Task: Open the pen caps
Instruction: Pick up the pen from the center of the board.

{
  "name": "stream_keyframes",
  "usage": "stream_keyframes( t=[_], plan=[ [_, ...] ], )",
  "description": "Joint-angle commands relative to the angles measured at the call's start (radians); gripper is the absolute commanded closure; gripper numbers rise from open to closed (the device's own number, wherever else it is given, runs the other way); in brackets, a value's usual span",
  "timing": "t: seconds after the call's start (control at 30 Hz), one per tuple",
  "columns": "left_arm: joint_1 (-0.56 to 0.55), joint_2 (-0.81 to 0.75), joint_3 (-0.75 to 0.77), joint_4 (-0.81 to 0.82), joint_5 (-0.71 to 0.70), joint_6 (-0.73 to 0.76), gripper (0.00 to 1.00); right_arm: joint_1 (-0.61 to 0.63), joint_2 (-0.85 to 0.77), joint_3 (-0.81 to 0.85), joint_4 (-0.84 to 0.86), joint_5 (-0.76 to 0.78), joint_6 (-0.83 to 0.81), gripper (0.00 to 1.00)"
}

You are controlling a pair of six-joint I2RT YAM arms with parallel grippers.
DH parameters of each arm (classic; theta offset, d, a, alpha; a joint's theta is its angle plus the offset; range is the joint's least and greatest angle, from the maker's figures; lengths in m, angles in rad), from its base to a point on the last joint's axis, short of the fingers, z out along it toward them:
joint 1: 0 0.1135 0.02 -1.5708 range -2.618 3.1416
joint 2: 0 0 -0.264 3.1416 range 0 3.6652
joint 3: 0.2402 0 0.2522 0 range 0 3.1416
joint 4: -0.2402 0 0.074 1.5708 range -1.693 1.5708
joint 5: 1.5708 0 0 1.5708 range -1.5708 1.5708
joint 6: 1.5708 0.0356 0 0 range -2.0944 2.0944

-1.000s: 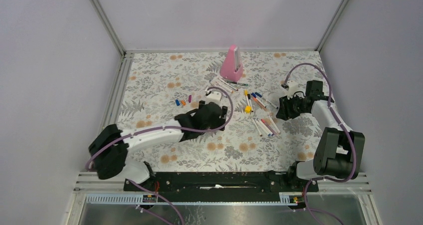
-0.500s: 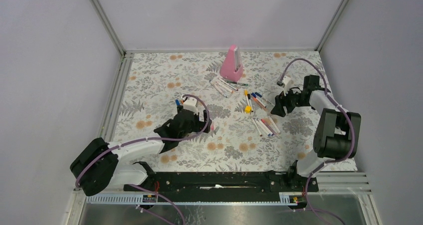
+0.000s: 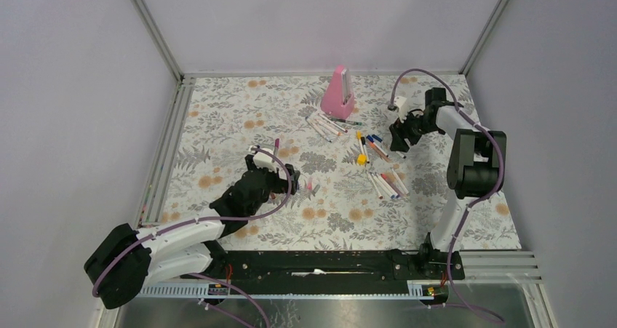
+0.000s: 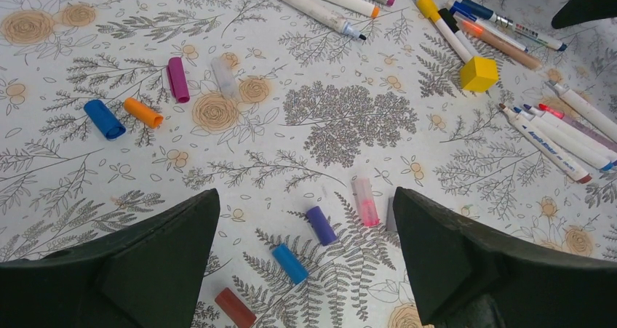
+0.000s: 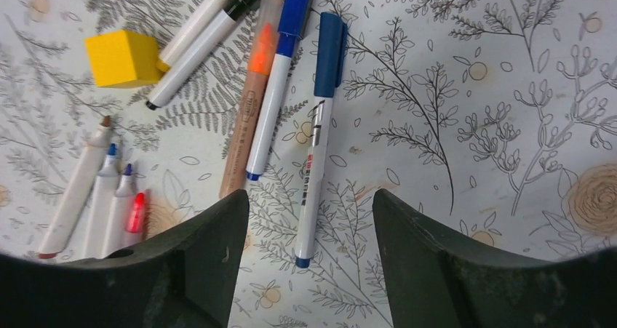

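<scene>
Loose pen caps lie on the floral cloth in the left wrist view. Pink (image 4: 365,201), purple (image 4: 321,225), blue (image 4: 290,262) and red-brown (image 4: 235,308) ones sit between my fingers. A blue (image 4: 104,118), an orange (image 4: 142,113), a magenta (image 4: 177,79) and a clear one (image 4: 223,76) lie farther off. My left gripper (image 4: 305,194) (image 3: 285,175) is open and holds nothing. My right gripper (image 5: 311,197) (image 3: 400,135) hangs open over a blue-capped pen (image 5: 318,132). Beside that pen lie another blue-capped pen (image 5: 276,88) and an orange marker (image 5: 251,95).
A tall pink wedge (image 3: 339,94) stands at the back centre. A yellow cube (image 3: 361,158) (image 5: 124,57) sits among the pens. Several uncapped white markers (image 3: 385,182) lie right of centre, and more pens (image 3: 325,124) lie below the wedge.
My left gripper has opened wide and drawn back to the left. My right gripper has opened wider and moved toward the far side over the blue-capped pens.
</scene>
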Motion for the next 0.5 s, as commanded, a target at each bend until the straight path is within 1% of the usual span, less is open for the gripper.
stream_keyframes(
  t=[0.0, 0.03, 0.2, 0.37, 0.47],
  plan=[
    [0.004, 0.019, 0.014, 0.097, -0.019, 0.024, 0.01, 0.051, 0.05, 0.066, -0.052, 0.133, -0.063, 0.31],
    [0.004, 0.025, 0.018, 0.094, -0.017, 0.024, 0.01, 0.061, 0.06, 0.078, -0.05, 0.155, -0.063, 0.32],
    [0.004, 0.029, 0.021, 0.092, -0.018, 0.022, 0.01, 0.104, 0.103, 0.118, -0.023, 0.266, -0.034, 0.44],
    [0.004, 0.027, 0.018, 0.094, -0.02, 0.022, 0.01, 0.129, 0.132, 0.139, -0.023, 0.305, -0.027, 0.53],
    [0.004, 0.028, 0.019, 0.093, -0.023, 0.021, 0.01, 0.139, 0.14, 0.133, -0.022, 0.313, -0.028, 0.55]
  ],
)
